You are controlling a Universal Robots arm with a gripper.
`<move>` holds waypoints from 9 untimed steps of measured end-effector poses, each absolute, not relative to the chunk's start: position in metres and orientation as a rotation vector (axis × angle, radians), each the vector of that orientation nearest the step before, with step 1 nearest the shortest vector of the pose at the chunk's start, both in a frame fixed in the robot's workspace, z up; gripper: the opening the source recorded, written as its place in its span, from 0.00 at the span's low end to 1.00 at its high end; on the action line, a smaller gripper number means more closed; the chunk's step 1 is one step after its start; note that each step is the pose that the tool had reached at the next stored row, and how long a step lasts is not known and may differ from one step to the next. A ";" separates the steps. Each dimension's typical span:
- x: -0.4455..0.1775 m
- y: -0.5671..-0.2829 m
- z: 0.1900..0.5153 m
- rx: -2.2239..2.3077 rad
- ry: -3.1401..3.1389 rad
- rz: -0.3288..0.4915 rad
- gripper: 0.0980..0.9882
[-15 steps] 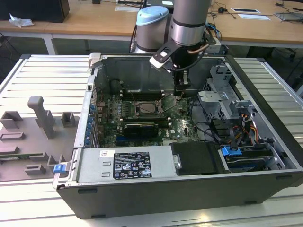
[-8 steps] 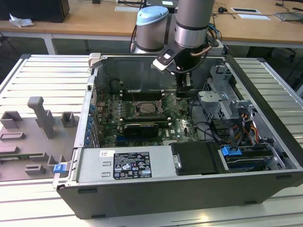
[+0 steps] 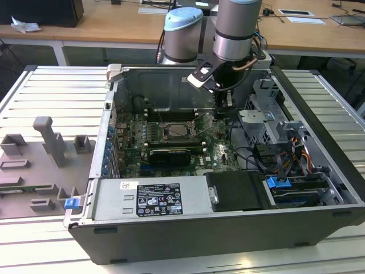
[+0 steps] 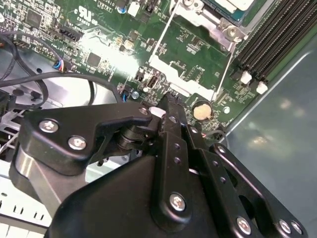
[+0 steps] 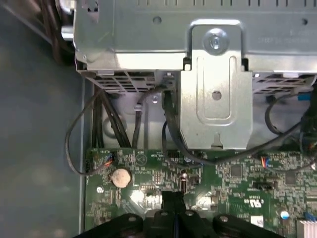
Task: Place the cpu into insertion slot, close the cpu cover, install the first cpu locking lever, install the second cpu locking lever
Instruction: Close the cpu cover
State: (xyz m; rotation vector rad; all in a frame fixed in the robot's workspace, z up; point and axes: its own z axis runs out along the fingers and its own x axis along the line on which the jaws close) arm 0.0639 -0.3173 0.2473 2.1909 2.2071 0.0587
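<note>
In the exterior view the insertion slot (image 3: pixel 178 131) sits mid-board in the open computer case. My gripper (image 3: pixel 228 107) hangs over the board to the exterior view's right of it. In the second wrist view the cpu (image 4: pixel 232 4) shows as a pale silver patch at the picture's edge, with the cpu cover (image 4: pixel 214 24) lying around it as a silver frame. Two thin wire levers (image 4: pixel 161 35) run from the socket toward my gripper (image 4: pixel 169 103). Its black fingertips are pressed together with nothing between them, just above the green board near a coin battery (image 4: pixel 202 110).
Long black memory slots (image 4: pixel 270 39) lie beside the socket. A metal drive cage (image 5: pixel 213 99) and loose cables (image 5: pixel 106 119) stand close beyond the gripper (image 5: pixel 171 197). A black card (image 3: pixel 168 155) and the power supply (image 3: pixel 154 200) lie nearer the case front. Grey fixtures (image 3: pixel 48 140) stand outside.
</note>
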 end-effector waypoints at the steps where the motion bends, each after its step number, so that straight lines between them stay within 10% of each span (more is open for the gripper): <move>1: 0.064 -0.317 0.246 2.192 2.207 0.058 0.01; 9: 0.055 -0.317 0.246 2.195 2.211 0.049 0.01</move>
